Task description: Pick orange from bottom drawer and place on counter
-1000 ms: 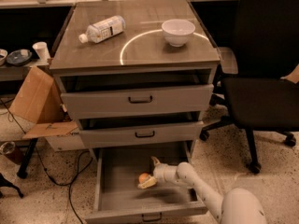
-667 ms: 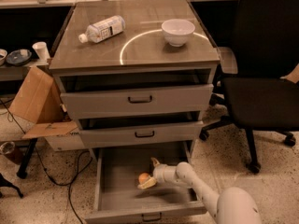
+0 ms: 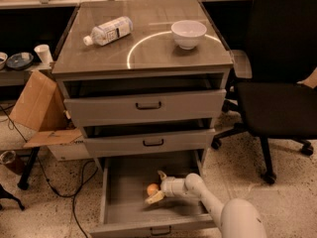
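Observation:
The bottom drawer (image 3: pixel 119 202) is pulled out, grey, with a small black handle at its front. The orange (image 3: pixel 152 189) lies on its floor near the middle. My gripper (image 3: pixel 157 186) reaches into the drawer from the lower right. Its two yellowish fingers (image 3: pixel 155 198) stand apart, one behind and one in front of the orange, with the fruit between them. The fruit rests on the drawer floor. The counter (image 3: pixel 148 53) is the glossy grey-brown cabinet top with a curved light reflection.
A plastic bottle (image 3: pixel 108 31) lies on its side and a white bowl (image 3: pixel 188 33) stands on the counter. Two shallower drawers (image 3: pixel 146 105) are slightly open above. A black office chair (image 3: pixel 282 83) is to the right, a cardboard box (image 3: pixel 37 103) to the left.
The gripper has stayed around the orange in the bottom drawer; the arm has barely shifted. Nothing else has moved.

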`<act>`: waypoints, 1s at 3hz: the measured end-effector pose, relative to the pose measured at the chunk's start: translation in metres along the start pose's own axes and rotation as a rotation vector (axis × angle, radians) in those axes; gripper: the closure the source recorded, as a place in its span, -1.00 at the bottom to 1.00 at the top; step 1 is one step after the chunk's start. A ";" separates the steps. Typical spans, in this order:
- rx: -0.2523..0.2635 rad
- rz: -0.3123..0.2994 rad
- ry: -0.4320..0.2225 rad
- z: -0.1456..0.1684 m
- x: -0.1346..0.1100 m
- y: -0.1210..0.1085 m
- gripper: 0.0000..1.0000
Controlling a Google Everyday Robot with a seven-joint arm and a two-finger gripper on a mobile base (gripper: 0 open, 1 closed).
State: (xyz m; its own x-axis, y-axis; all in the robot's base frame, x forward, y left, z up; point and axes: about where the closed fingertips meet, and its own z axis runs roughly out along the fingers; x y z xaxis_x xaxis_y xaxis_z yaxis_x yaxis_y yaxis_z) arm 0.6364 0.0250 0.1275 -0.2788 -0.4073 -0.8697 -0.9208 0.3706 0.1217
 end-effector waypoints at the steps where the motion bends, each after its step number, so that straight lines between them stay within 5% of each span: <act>1: -0.035 -0.002 -0.014 0.003 0.002 0.006 -0.62; 3: -0.050 -0.009 -0.041 -0.002 -0.001 0.009 0.31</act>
State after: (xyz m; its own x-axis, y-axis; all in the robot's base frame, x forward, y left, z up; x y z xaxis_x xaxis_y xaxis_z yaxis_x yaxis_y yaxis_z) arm 0.6274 0.0270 0.1301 -0.2597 -0.3752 -0.8898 -0.9360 0.3244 0.1364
